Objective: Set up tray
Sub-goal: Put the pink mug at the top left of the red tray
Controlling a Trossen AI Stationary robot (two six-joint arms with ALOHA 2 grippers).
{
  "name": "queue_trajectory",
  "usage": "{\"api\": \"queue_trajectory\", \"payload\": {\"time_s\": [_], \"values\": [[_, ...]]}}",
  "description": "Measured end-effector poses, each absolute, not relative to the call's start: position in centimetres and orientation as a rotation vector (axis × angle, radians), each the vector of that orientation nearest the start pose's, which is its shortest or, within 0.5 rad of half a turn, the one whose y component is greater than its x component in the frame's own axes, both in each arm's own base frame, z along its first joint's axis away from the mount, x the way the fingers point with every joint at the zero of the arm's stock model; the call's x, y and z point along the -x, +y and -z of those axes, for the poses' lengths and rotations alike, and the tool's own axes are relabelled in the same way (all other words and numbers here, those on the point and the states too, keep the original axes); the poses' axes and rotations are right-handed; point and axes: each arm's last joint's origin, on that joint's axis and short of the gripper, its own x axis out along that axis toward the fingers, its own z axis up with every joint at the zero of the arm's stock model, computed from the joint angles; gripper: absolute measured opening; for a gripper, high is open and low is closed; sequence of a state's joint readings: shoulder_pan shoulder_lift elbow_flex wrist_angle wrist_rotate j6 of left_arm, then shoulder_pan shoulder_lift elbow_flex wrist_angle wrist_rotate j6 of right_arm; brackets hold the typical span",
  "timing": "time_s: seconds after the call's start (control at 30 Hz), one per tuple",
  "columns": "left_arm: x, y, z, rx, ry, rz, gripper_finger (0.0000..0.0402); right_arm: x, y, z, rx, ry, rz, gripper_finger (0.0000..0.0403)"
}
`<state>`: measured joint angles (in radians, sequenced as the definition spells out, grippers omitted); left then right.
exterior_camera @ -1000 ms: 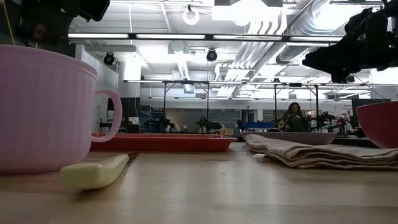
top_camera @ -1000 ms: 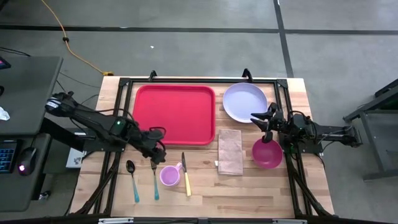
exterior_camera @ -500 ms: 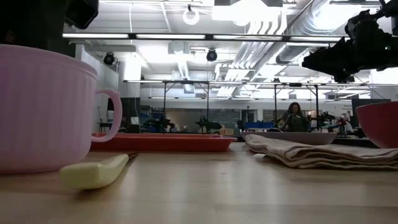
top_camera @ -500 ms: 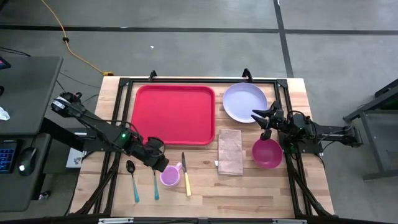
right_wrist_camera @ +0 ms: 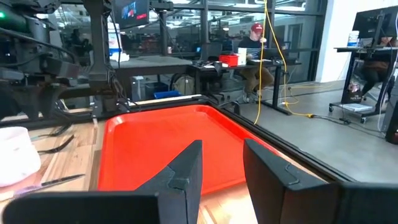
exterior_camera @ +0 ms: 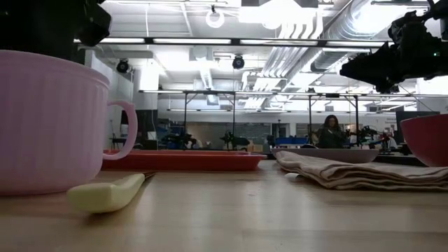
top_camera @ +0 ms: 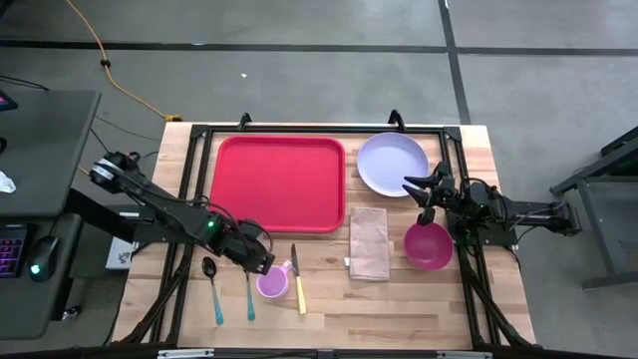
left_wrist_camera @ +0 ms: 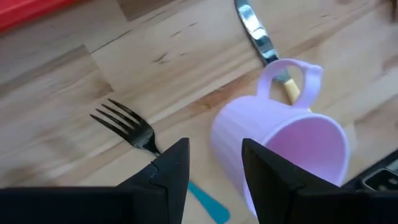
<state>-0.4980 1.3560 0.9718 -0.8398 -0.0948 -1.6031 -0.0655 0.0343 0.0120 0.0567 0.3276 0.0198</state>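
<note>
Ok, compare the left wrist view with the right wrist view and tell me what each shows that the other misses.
Only the left wrist view shows the fork tines close up, the cup handle, and the left hand, open beside the lavender cup. Only the right wrist view shows the red tray nearly whole, the open right hand, and a seated person in the room behind. Both show the cup, the knife and the wooden table.

We see two slim, dark, jointed arms, the left arm (top_camera: 164,207) showing a small green light near its wrist. Each ends in a black pincer with two flat, angular fingers (left_wrist_camera: 171,171), matte and plain.
</note>
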Motion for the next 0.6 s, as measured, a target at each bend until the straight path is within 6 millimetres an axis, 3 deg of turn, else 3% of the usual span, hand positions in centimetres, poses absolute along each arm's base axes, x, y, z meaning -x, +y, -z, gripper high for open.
{"api": "queue_trajectory", "payload": {"time_s": [0.3,0.6], "values": [[-23.1,-12.3,-23.6,1.062,1.056,-0.504,0.0179,-9.7,-1.6,-17.0,-0.021,-0.032,0.396,0.0094],[-23.0,-12.2,-23.2,1.039,1.079,-0.533,0.0179,-9.7,-1.6,-17.0,-0.021,-0.031,0.396,0.0094]]}}
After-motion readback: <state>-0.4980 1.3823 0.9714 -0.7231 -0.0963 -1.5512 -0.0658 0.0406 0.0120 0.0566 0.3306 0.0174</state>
